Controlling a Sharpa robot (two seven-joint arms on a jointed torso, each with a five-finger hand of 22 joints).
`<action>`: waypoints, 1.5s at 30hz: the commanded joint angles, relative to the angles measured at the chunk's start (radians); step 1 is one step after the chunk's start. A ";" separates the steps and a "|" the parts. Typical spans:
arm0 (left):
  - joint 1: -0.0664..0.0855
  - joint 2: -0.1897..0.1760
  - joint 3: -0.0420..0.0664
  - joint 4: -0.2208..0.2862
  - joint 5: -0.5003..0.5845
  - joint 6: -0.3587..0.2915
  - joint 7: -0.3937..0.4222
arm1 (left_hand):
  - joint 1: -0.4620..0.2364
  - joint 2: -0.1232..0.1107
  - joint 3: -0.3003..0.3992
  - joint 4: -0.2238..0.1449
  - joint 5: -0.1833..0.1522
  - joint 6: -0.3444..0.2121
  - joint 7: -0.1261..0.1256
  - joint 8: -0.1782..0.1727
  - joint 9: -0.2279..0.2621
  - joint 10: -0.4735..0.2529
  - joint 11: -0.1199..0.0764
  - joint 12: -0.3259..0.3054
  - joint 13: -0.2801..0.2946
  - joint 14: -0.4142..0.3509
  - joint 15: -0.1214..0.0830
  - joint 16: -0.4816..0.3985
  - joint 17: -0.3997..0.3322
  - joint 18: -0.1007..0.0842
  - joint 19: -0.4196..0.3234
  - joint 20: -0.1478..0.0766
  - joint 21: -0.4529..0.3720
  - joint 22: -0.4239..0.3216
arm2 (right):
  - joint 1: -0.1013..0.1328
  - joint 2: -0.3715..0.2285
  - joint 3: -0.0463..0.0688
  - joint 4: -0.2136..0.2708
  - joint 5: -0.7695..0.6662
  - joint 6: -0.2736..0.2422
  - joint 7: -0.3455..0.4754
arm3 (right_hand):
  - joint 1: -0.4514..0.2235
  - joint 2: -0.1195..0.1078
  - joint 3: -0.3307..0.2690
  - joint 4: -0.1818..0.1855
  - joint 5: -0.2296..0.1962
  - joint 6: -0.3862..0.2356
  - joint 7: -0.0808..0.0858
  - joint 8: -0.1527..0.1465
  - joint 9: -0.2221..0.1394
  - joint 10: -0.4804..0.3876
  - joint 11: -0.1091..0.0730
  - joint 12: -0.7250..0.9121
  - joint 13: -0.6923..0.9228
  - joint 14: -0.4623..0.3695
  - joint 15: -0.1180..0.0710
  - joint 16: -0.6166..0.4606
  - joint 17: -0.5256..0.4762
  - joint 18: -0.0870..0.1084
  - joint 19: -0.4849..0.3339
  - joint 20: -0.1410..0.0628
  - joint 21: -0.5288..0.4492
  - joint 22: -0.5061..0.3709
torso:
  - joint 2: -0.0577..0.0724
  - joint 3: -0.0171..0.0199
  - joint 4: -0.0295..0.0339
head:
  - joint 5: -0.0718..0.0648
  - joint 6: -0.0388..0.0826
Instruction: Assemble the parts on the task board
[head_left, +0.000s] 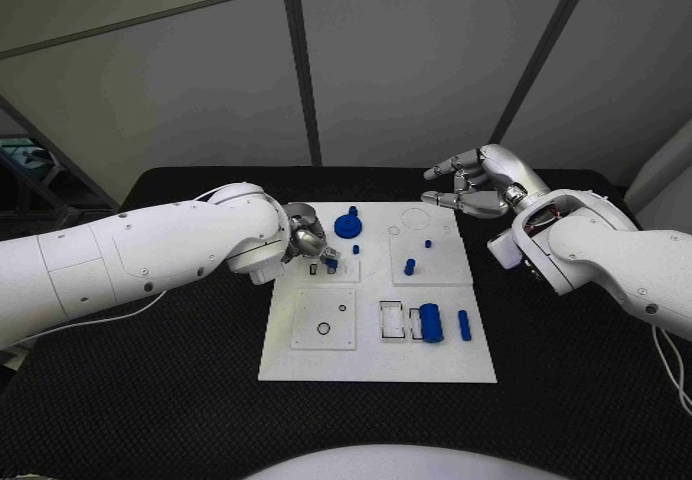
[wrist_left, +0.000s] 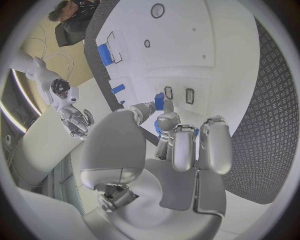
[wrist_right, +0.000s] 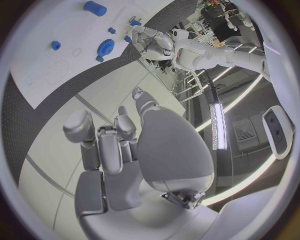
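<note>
One small blue part (head_left: 330, 264) sat pinched under your left hand (head_left: 306, 243), directly over its slot; your right hand (head_left: 470, 186) hovered farther off, empty, fingers loosely spread.

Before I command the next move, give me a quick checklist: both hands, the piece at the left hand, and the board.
1. Left hand over the task board, fingertips at a small blue part: ok.
2. Firm hold on that part: cannot tell; fingers hide the contact.
3. Right hand off the board's far right corner, fingers curled, holding nothing: ok.
4. Blue gear on the board, apart from the left hand: ok.
5. Blue cylinder lying near the board's right side, untouched: ok.
</note>
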 joint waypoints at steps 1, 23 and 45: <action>-0.002 0.002 0.001 0.004 -0.049 -0.007 0.003 | -0.008 0.002 0.178 -0.173 0.004 0.008 -0.003 0.004 0.001 0.008 -0.001 0.006 0.003 0.062 -0.006 -0.003 0.089 -0.022 0.014 -0.003 0.007 0.004 | 0.001 0.001 0.001 0.000 -0.002 0.010 0.001 | 0.009 -0.001 0.002 -0.002 -0.002 -0.006 0.001 0.006 -0.002 0.000 -0.004 -0.002 -0.003 0.057 -0.006 -0.006 0.057 0.009 0.003 -0.002 -0.006 -0.002 | 0.001 -0.0002 -0.0016 | 0.004 0.001; -0.007 0.003 0.000 0.002 -0.085 0.060 -0.010 | -0.037 -0.015 0.202 -0.192 0.077 0.016 -0.006 0.015 0.013 0.024 -0.005 0.015 0.013 0.062 -0.010 -0.004 0.089 -0.026 0.022 -0.007 0.020 0.026 | 0.001 0.007 0.001 -0.007 0.025 0.018 -0.002 | 0.008 -0.001 0.002 -0.002 -0.003 -0.006 0.001 0.006 -0.002 0.000 -0.004 -0.002 -0.004 0.057 -0.006 -0.006 0.058 0.009 0.004 -0.002 -0.006 -0.002 | 0.000 0.0000 -0.0008 | 0.008 -0.006; -0.009 0.007 0.000 -0.003 -0.095 0.103 -0.023 | -0.038 -0.015 0.202 -0.193 0.080 0.017 -0.007 0.016 0.014 0.023 -0.006 0.013 0.009 0.062 -0.010 -0.004 0.089 -0.027 0.023 -0.007 0.022 0.029 | 0.001 0.009 0.001 -0.007 0.025 0.024 -0.001 | 0.008 -0.001 0.002 -0.001 -0.004 -0.006 0.001 0.006 -0.002 -0.001 -0.004 -0.003 -0.005 0.057 -0.006 -0.007 0.057 0.009 0.003 -0.002 -0.007 -0.003 | 0.000 0.0000 0.0000 | 0.013 -0.007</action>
